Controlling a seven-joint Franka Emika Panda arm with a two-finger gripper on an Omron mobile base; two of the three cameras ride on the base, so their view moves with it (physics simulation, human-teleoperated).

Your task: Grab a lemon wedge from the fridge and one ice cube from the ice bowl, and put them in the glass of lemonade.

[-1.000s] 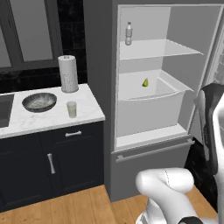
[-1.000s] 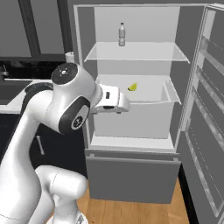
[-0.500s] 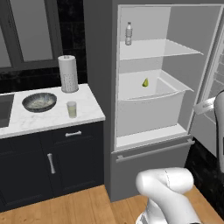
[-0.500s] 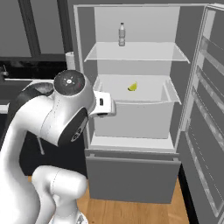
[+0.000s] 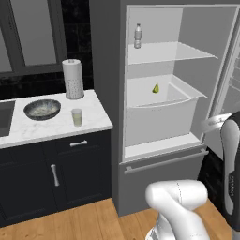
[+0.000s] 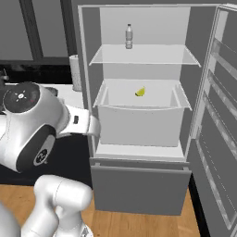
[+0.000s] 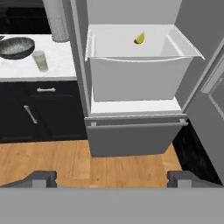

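The fridge [image 5: 140,154] stands open, its door [image 6: 217,120] swung to the right. The lemon wedge [image 5: 155,88] [image 6: 140,92] [image 7: 139,38] lies near the middle of the clear shelf over the white drawer [image 7: 139,74]. On the marble counter left of the fridge sit the ice bowl [image 5: 42,108] [image 7: 16,47] and, just to its right, the glass of lemonade [image 5: 77,117] [image 7: 40,60]. My gripper [image 7: 112,179] is open with nothing between its fingertips [image 7: 41,178]. It hangs back from the fridge, low in front of the drawer, well short of the wedge.
A tall white paper-towel roll [image 5: 73,78] [image 6: 75,73] stands at the back of the counter beside the fridge wall. A bottle [image 5: 137,36] [image 6: 128,36] sits on the upper shelf. Dark lower cabinets [image 7: 39,109] are below the counter, with wooden floor [image 7: 109,162] in front.
My arm has drawn back from the drawer front, the hand sliding left and lower in the right base view. The gripper stays open. Nothing else moved.
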